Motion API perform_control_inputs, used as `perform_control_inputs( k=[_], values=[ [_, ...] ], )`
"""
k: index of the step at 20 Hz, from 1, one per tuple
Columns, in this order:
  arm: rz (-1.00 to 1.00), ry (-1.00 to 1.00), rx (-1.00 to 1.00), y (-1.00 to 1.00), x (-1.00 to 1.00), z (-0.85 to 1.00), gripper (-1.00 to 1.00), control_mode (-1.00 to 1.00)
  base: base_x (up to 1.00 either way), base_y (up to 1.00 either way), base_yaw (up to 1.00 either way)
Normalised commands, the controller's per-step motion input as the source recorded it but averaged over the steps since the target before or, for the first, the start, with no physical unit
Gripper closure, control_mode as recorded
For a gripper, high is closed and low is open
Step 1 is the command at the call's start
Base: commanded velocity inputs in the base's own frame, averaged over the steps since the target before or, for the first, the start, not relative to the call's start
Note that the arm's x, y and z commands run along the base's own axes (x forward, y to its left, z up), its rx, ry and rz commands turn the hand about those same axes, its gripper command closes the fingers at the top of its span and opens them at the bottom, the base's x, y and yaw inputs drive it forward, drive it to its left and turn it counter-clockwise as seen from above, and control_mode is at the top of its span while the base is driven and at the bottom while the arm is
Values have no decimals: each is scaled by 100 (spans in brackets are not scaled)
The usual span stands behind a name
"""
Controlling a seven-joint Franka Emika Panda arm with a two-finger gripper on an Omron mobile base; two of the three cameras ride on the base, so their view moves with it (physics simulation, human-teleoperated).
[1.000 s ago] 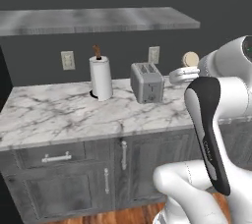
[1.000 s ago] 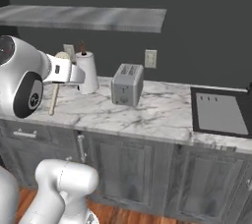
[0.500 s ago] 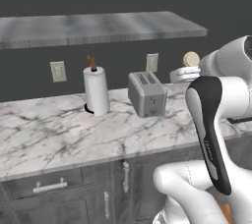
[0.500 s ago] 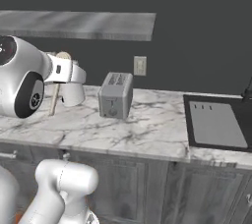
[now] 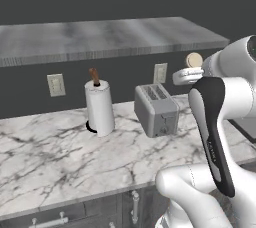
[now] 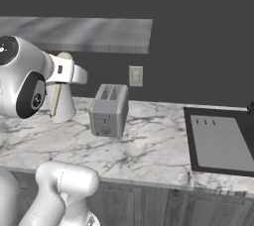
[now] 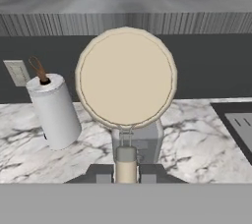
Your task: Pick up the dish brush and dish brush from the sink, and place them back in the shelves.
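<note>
The gripper (image 7: 126,176) was clamped on the dish brush (image 7: 126,78) handle, its long axis standing upright across the jaws, with the shelves (image 7: 123,9) above and beyond the brush head

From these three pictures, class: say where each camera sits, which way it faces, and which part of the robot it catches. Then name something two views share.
Left base view: behind the arm on its left, facing the counter; the white arm rises at lower right, carrying the dish brush below the shelves.
Right base view: behind on its right, facing the toaster and sink; the arm fills the left side.
Hand view: on the hand, looking along the gripper, shut on the brush handle.
Shared: all three show the toaster and paper towel roll.
</note>
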Motion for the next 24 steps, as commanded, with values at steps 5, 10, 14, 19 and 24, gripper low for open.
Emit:
perform_control_inputs(
  k=[5,10,14,19,24],
  values=[
    [0,0,0,0,0,0,100,100,55,0,6],
    [0,0,0,0,0,0,100,100,18,0,0],
    [0,0,0,0,0,0,100,100,16,0,0],
    [0,-2,0,0,21,38,100,-100,0,0,0],
    [0,-10,0,0,6,69,100,-100,0,0,0]
  ],
)
